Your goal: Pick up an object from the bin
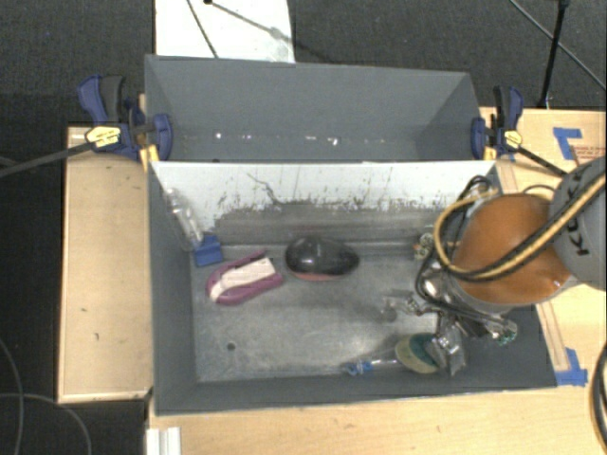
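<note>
My gripper [448, 347] hangs low at the bin's front right corner, just above the floor, under the arm's orange cover. A small round grey-green disc [413, 355] lies against its left side, touching or nearly touching it. A thin clear stick with a blue tip [366, 367] lies on the floor further left, along the front wall. I see nothing held in the gripper.
A dark oval, mouse-like thing [321, 257] lies mid-bin near the back wall. A pink and white oblong thing [245, 279] rests to its left. A clear tube with a blue end [196, 238] leans in the left back corner.
</note>
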`<state>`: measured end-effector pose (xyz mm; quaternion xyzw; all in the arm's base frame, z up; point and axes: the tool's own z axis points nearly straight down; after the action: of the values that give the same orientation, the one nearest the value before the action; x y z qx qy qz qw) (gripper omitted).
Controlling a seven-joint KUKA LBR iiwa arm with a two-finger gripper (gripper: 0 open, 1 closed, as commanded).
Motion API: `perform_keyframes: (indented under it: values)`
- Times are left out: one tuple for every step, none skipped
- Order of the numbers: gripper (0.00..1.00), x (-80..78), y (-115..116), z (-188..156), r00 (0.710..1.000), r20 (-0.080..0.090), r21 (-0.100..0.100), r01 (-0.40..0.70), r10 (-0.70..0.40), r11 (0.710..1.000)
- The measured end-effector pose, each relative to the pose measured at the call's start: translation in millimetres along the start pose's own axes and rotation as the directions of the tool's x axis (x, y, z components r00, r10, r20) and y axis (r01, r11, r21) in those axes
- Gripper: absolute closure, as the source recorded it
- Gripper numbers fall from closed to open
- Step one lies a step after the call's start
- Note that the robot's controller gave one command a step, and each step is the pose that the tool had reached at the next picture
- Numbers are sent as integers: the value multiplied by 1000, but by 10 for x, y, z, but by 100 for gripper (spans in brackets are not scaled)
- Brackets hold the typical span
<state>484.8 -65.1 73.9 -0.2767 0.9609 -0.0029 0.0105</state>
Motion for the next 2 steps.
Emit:
perform_keyframes:
  values:
    - [100, 36, 11, 17, 1000, -11, -6, 1, -1, 1000]
    - [0, 2, 10, 5, 1000, 0, -2, 3, -3, 1000]
